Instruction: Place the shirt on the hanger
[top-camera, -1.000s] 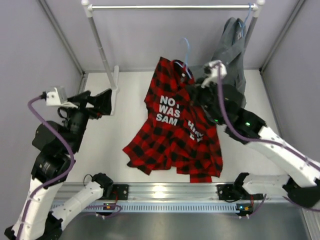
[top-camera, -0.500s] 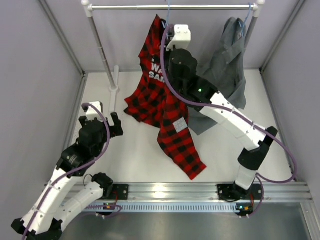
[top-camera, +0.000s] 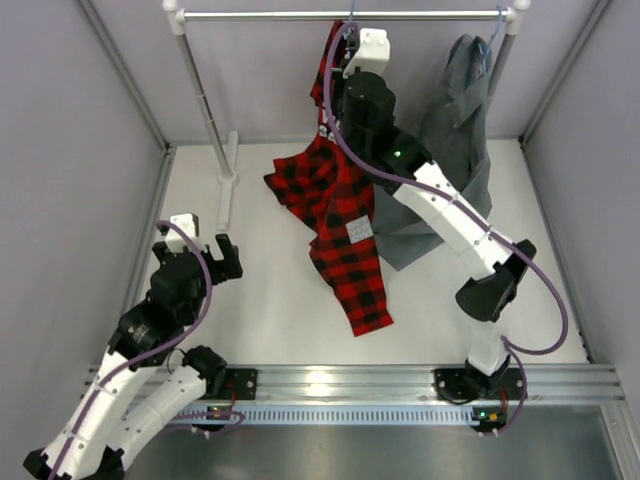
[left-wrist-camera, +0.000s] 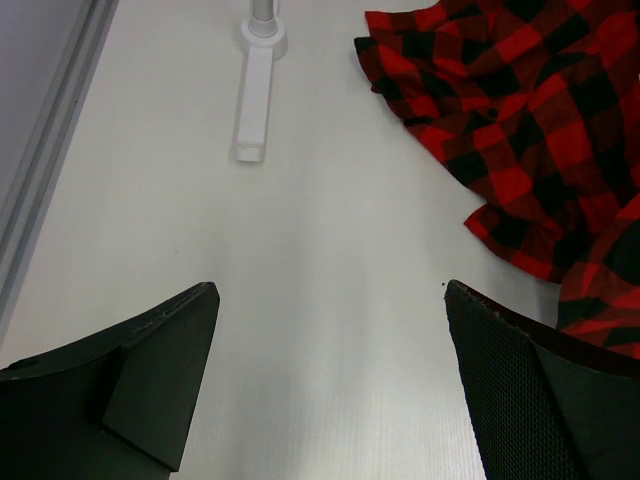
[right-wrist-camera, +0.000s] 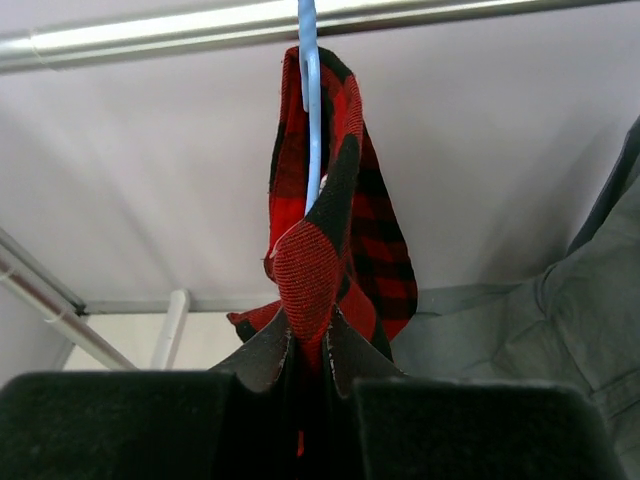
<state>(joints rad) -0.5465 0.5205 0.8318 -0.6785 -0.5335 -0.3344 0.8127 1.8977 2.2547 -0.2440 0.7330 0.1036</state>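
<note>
The red-and-black plaid shirt (top-camera: 345, 215) hangs from the rail, and its lower part trails onto the table. Its top is bunched round the light-blue hanger (right-wrist-camera: 309, 110), whose hook rises to the metal rail (right-wrist-camera: 150, 38). I cannot tell whether the hook rests on the rail. My right gripper (right-wrist-camera: 306, 345) is shut on a fold of the shirt just under the hook, and in the top view it (top-camera: 347, 80) is high at the rail. My left gripper (left-wrist-camera: 330, 292) is open and empty over bare table, left of the shirt's hem (left-wrist-camera: 520, 130). It also shows in the top view (top-camera: 218, 258).
A plain grey shirt (top-camera: 458, 130) hangs on another hanger at the rail's right end, close beside my right arm. It also shows in the right wrist view (right-wrist-camera: 560, 320). The white rack post and foot (top-camera: 225, 185) stand at the back left; the foot (left-wrist-camera: 256, 95) lies ahead of my left gripper.
My right arm has lifted the shirt off the table up to the rail and nearer the hook's place. My left arm has moved almost straight down.
</note>
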